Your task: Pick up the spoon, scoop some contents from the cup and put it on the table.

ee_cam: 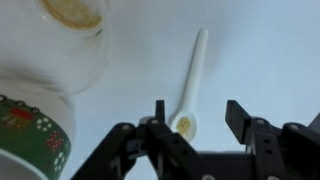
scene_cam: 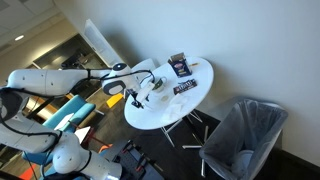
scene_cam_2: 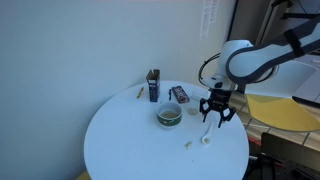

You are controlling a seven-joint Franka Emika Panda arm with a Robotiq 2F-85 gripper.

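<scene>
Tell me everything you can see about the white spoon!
The spoon is white and looks like plastic, with a long thin handle and a small oval bowl holding something yellowish. It lies flat on the white table, handle pointing away from the end effector. Its bowl sits between the open fingers, and nothing appears to grip it.

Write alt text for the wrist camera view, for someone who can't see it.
An open end effector hangs over a white spoon lying on the white table, the spoon's bowl showing between its fingers. A pale round cup sits at upper left.
</scene>
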